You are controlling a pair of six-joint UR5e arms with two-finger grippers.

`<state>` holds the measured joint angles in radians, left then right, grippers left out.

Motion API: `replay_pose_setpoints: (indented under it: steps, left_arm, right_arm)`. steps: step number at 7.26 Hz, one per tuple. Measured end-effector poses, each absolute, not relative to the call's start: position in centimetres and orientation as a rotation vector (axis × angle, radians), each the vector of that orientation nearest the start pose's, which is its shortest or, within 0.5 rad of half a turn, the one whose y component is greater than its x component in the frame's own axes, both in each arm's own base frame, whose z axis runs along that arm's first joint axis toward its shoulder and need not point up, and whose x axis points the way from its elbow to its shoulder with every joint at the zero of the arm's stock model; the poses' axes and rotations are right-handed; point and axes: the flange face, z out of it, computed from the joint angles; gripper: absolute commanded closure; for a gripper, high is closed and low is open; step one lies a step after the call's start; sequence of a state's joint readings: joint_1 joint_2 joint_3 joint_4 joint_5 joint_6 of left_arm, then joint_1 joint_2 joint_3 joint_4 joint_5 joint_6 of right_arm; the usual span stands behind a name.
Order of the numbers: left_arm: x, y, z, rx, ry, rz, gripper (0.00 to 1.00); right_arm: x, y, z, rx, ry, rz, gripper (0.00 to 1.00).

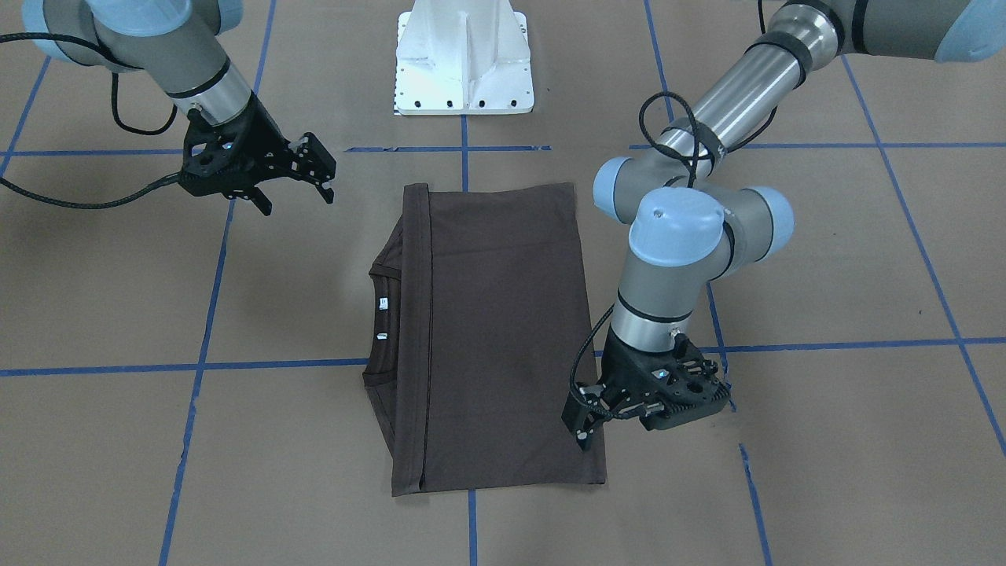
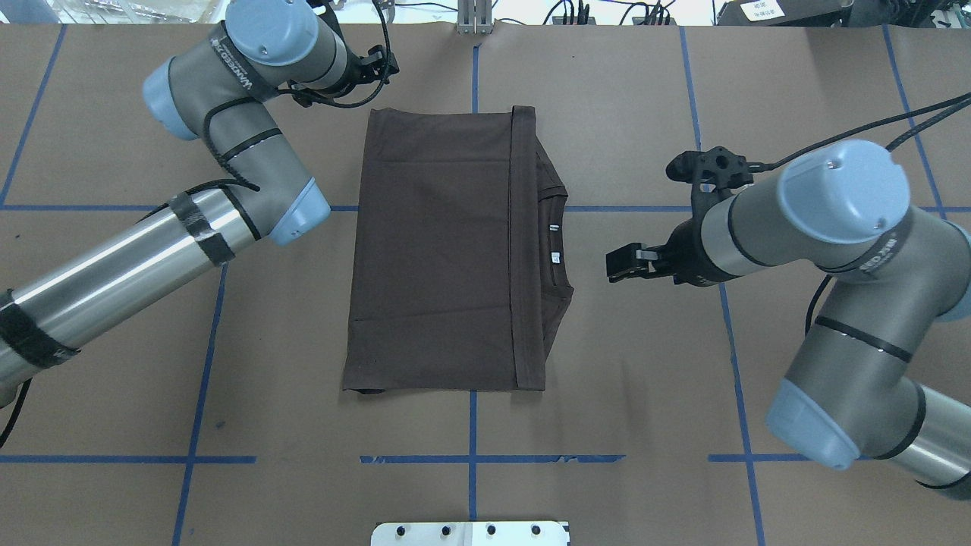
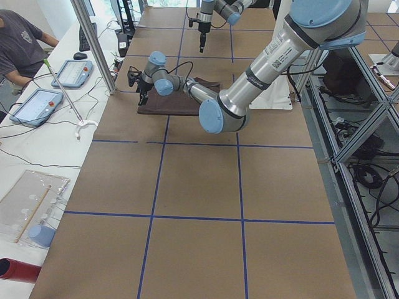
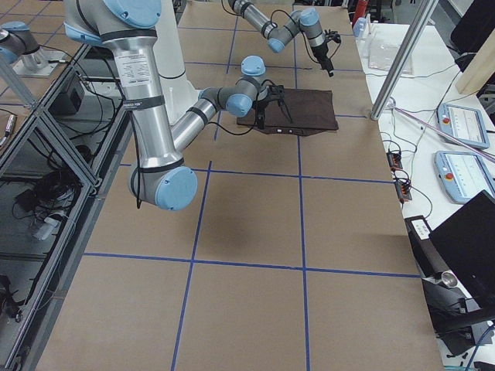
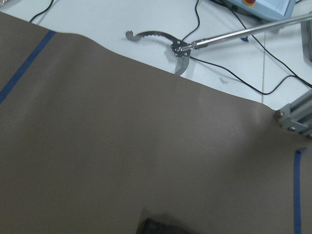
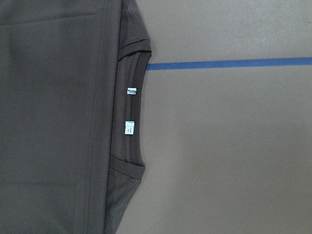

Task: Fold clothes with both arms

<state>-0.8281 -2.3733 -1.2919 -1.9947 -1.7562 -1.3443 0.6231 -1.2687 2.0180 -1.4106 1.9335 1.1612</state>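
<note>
The dark brown-grey T-shirt (image 1: 503,330) lies flat on the table, folded into a rectangle (image 2: 440,250). Its round collar (image 2: 557,235) with small white tags (image 6: 130,107) sticks out on the robot's right side. My left gripper (image 1: 583,424) hovers well above the table, just beside the shirt's far left corner (image 2: 383,64). It looks open and holds nothing. My right gripper (image 1: 295,198) is open and empty. It hangs above the table to the right of the collar (image 2: 618,265), apart from the cloth. The left wrist view shows a dark bit of cloth (image 5: 161,226) at its bottom edge.
The white pedestal base (image 1: 464,63) stands at the robot's side of the table. Blue tape lines (image 2: 472,425) cross the brown tabletop. Past the far table edge lie a metal reacher tool (image 5: 178,48) and cables. A person (image 3: 19,37) sits at the side bench.
</note>
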Motion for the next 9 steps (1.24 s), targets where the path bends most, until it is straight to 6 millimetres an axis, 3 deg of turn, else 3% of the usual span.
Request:
replay_pose_setpoints:
  steps: [2,4,6,9]
  left_arm:
    - [39.7,-58.9,22.5,0.279,0.920,-0.388,0.00]
    - [37.8,-55.1,22.6,0.253,0.951,-0.349,0.00]
    - [36.3,-53.1,24.0,0.246,0.951,-0.338,0.00]
    - [36.0,-52.2,24.5,0.243,0.951,-0.334,0.00]
  right_arm:
    - [-44.4,-37.9,25.8,0.174,-0.813,0.005,0.00]
    - [-49.6,-36.7,24.8,0.189,-0.708,-0.021,0.00]
    - [-54.9,-35.9,23.7,0.197,-0.613,-0.045,0.00]
    - [-59.7,-34.4,23.2,0.162,-0.548,-0.061,0.00]
